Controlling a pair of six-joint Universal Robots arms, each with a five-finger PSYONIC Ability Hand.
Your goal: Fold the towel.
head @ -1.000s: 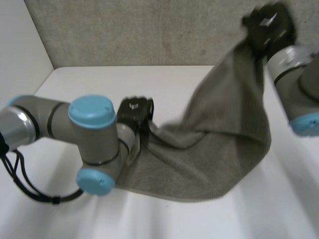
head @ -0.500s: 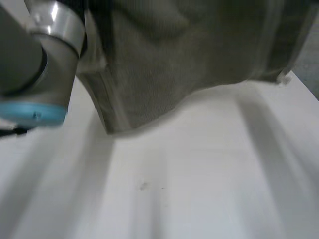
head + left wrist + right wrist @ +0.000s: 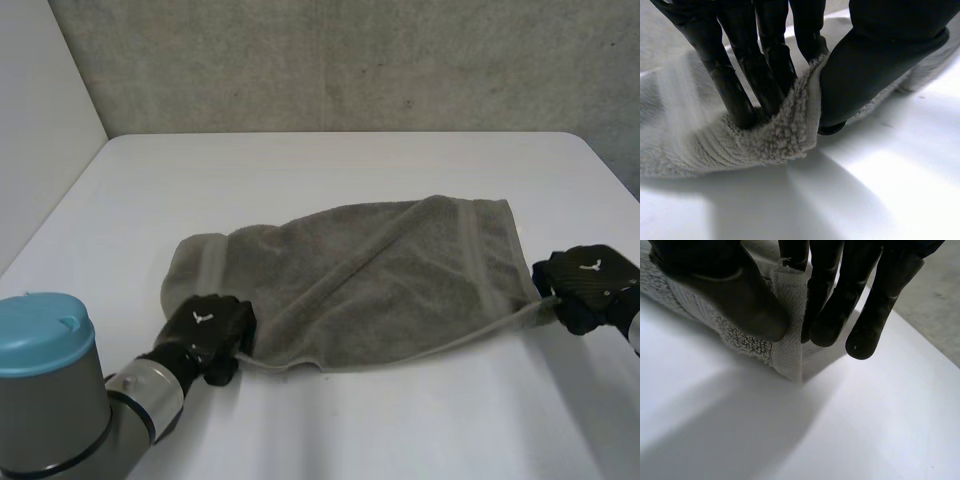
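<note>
White tabletop (image 3: 300,170) under a concrete wall (image 3: 350,60) carries the grey terry towel (image 3: 370,280), spread across its middle. My left hand (image 3: 208,335) pinches its near left corner, my right hand (image 3: 590,285) its near right corner, thumbs against fingers: placed, I judge, to lift that edge over.

towel (image 3: 370,280): grey terry, a woven band near one end
pose: I see it spread flat, loosely creased
place: across the middle of the table (image 3: 300,170)
</note>
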